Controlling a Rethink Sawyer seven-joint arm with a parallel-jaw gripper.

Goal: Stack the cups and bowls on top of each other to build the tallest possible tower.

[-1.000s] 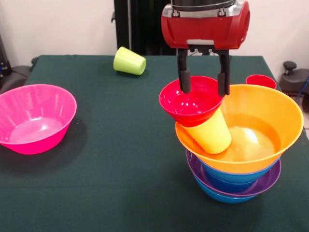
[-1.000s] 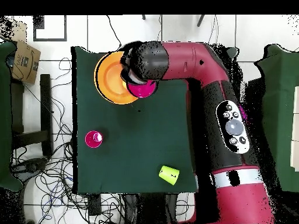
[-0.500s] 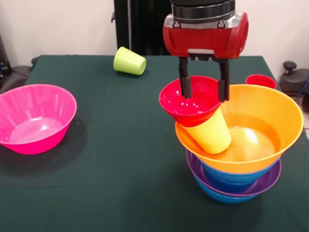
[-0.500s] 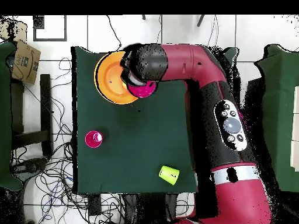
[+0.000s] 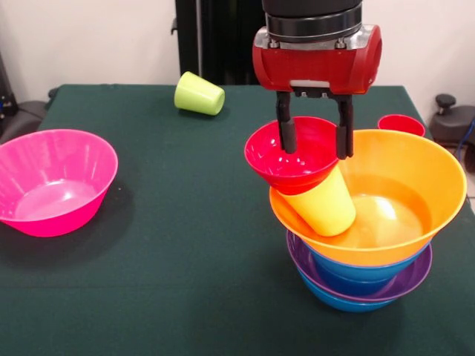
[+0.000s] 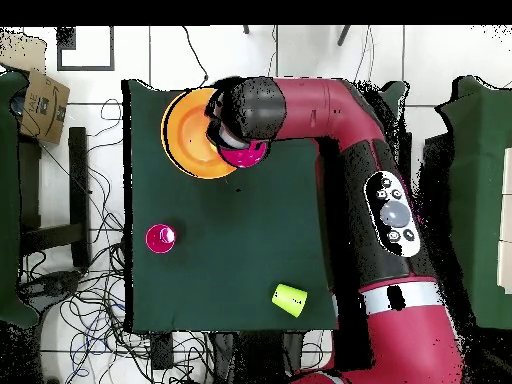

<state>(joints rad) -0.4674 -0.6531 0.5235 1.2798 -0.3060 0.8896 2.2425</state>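
The tower stands near right in the front view: a blue bowl (image 5: 349,300) lowest, a purple bowl (image 5: 408,280), another blue bowl (image 5: 349,276), then the wide orange bowl (image 5: 415,193) (image 6: 190,135). A yellow cup (image 5: 326,206) leans tilted inside the orange bowl, and the small red bowl (image 5: 293,159) (image 6: 245,153) rests on it. My gripper (image 5: 315,150) hangs open just above the red bowl, one finger over its hollow and the other by its right rim, holding nothing. A lime green cup (image 5: 199,94) (image 6: 290,298) lies on its side. A red cup (image 5: 402,124) (image 6: 160,239) stands behind the tower.
A large pink bowl (image 5: 52,182) sits upright at the near left of the green table (image 5: 185,245); in the overhead view the arm (image 6: 330,110) hides it. A cardboard box (image 6: 40,105) and cables lie on the floor beside the table.
My gripper has come down a little toward the red bowl, staying open. The bowls and cups have not moved.
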